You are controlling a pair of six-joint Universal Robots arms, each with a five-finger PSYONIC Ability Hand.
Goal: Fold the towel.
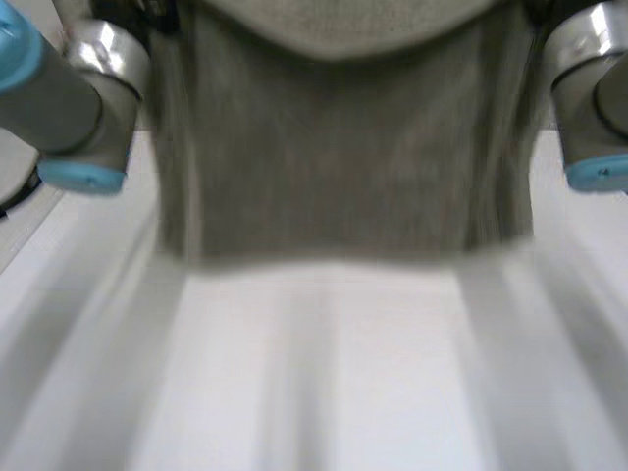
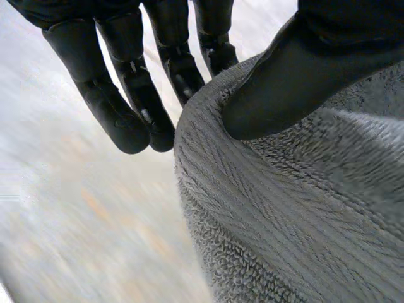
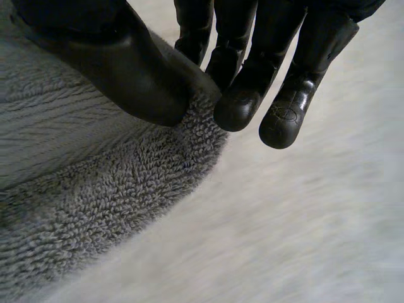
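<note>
We are holding the grey towel (image 1: 334,167) up between our two arms. In the head view it is hanging as a broad sheet from the left arm (image 1: 69,98) across to the right arm (image 1: 589,88), and its lower edge is hanging free above the white table (image 1: 324,373).

In the left wrist view, our left hand (image 2: 284,82) is pinching the towel (image 2: 284,214). The thumb is pressing onto the looped pile from one side, and some of the fingers (image 2: 183,69) are lying behind the rolled edge.

In the right wrist view, our right hand (image 3: 126,69) is pinching the towel (image 3: 82,189) in the same way. The thumb is bearing down on the cloth, and the fingers (image 3: 237,104) are closing against the rim from the far side, above the table (image 3: 303,240).

We cannot tell whether either grip is sitting at a corner or further along an edge.
</note>
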